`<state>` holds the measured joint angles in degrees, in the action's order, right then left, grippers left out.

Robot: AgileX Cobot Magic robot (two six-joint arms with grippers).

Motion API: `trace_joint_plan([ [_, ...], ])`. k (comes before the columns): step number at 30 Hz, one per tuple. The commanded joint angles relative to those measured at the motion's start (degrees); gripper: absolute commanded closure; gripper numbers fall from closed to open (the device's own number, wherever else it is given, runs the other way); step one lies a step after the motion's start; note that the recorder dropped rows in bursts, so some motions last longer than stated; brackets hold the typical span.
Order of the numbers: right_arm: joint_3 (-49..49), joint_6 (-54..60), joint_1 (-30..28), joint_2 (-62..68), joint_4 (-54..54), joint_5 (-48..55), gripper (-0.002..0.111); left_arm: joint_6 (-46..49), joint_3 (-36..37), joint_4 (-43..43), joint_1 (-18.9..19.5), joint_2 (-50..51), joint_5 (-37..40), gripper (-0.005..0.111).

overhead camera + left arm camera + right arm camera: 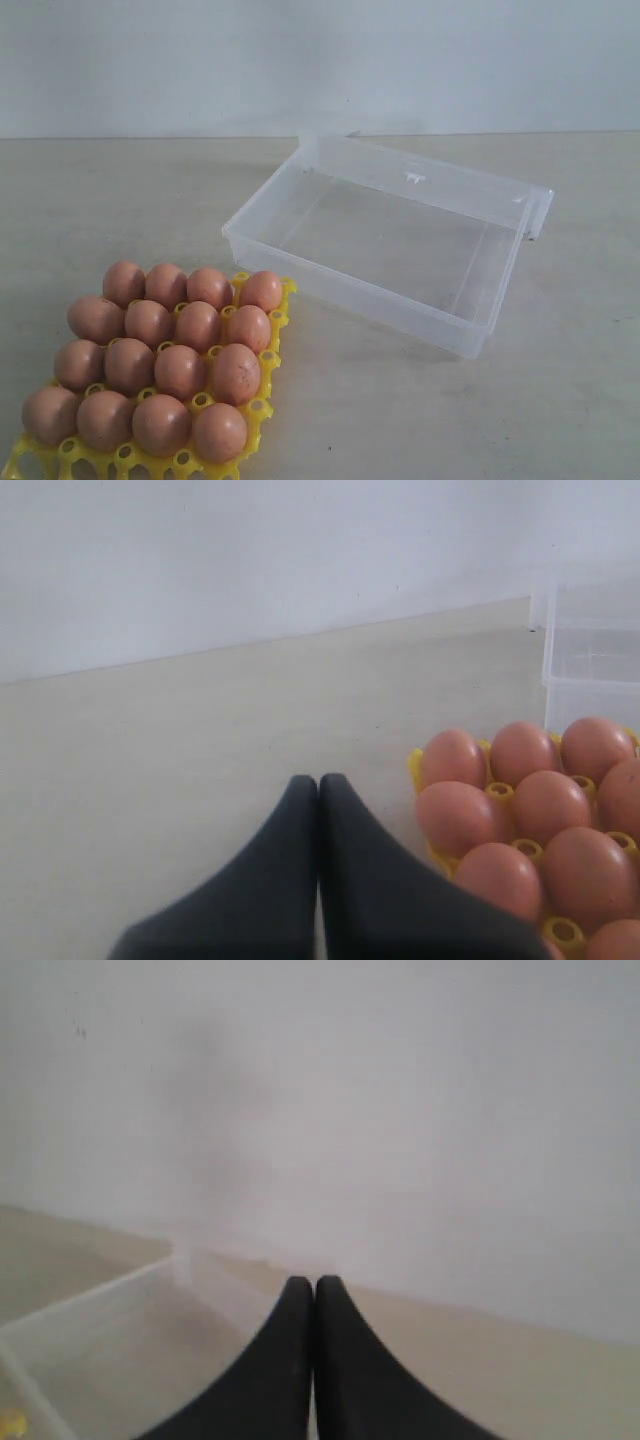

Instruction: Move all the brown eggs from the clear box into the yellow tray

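Several brown eggs point(180, 370) fill the cups of the yellow tray point(258, 408) at the front left of the table. The clear box point(470, 340) lies to the tray's right and farther back, open at the top, with no eggs inside. Neither arm shows in the exterior view. In the left wrist view my left gripper point(318, 782) is shut with nothing in it, just beside the tray point(414, 764) and its eggs point(455, 815). My right gripper point(314, 1283) is shut and holds nothing, high above the table.
A pale wall point(320, 60) rises along the table's back edge. The box's back side faces that wall. Bare tabletop point(400, 420) stretches in front of the box and to the tray's right.
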<state>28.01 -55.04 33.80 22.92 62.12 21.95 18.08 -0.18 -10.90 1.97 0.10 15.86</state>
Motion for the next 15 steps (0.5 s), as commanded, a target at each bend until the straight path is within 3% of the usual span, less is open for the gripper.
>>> trace_joint_plan([
  [1, -12.68, -13.33, -0.06, -4.85, 1.77, 1.01, 0.109, -0.06, 0.18, 0.05, -0.51, -0.10, -0.91, 0.111],
  [8, -28.01, -45.10, -0.06, -18.98, 32.11, 9.44, 0.109, -0.06, 0.18, 0.05, -0.51, -0.10, -0.91, 0.111],
  [11, -28.01, -31.46, -0.06, -22.92, 30.54, 17.40, 0.109, -0.06, 0.18, 0.05, -0.51, -0.10, -0.91, 0.111],
  [15, -28.01, -29.81, 0.04, -22.92, 27.78, 19.50, 0.109, -0.06, 0.18, 0.05, -0.51, -0.10, -1.29, 0.111],
])
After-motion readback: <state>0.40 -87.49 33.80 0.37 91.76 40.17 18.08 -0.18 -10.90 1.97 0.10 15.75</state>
